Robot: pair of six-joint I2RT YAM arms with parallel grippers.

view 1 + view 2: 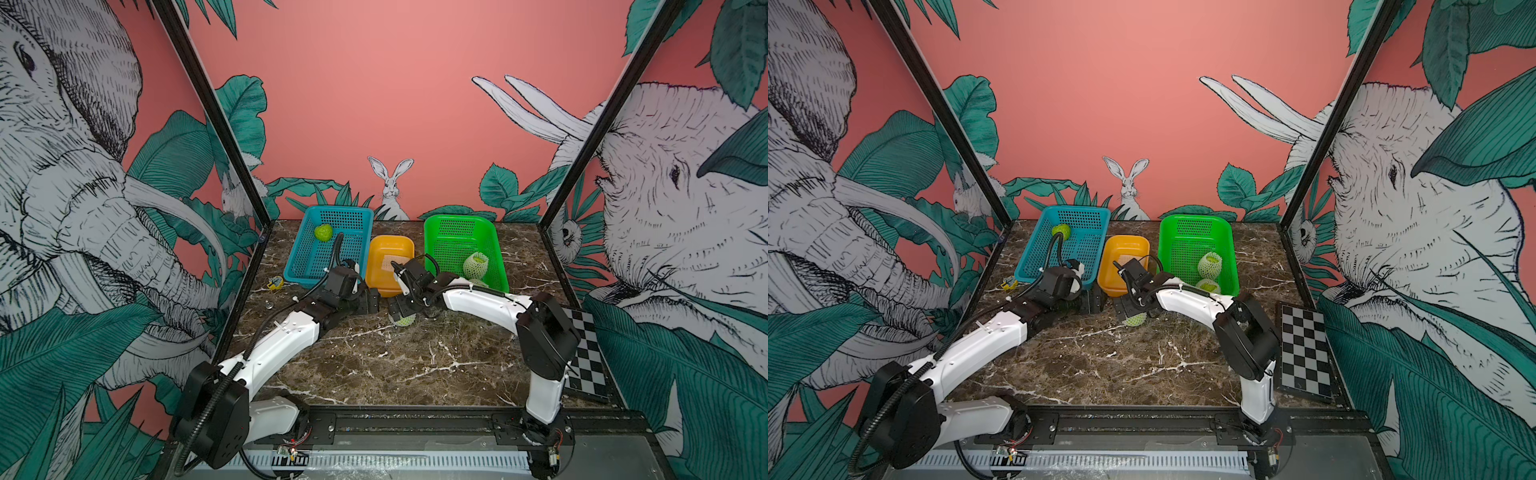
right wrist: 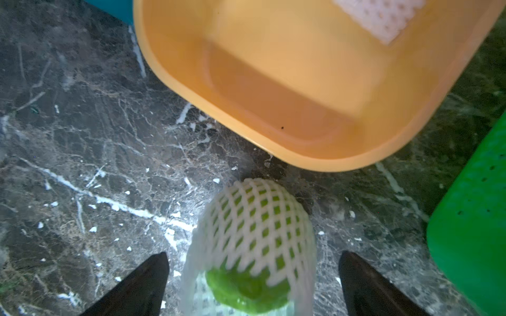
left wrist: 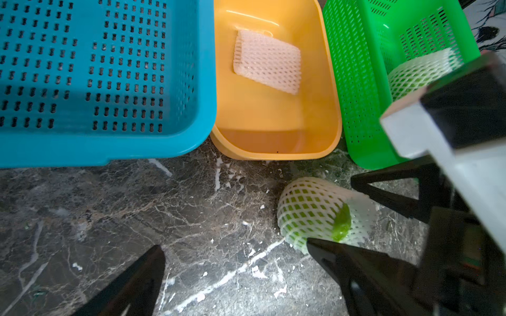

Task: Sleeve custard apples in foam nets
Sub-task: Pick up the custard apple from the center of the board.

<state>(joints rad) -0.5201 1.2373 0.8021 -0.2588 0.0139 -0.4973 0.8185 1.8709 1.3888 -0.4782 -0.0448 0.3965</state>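
Note:
A custard apple [image 2: 254,240] sleeved in a foam net lies on the marble just before the orange tub [image 2: 323,164]. My right gripper [image 2: 253,254] is open and straddles it with a gap on each side. In both top views this fruit [image 1: 404,319] shows under the right gripper [image 1: 401,309]. My left gripper [image 3: 235,246] is open and empty beside the same fruit [image 3: 320,213]. A flat foam net [image 3: 267,61] lies in the orange tub. One bare custard apple [image 1: 323,232] sits in the blue basket [image 1: 340,209]. Two sleeved ones [image 1: 476,265] [image 1: 478,282] rest in the green basket [image 1: 453,217].
The three containers stand side by side at the back of the marble table. A checkerboard plate [image 1: 586,353] leans at the right edge. A small yellow object [image 1: 274,283] lies left of the blue basket. Both arms reach in from the front rail.

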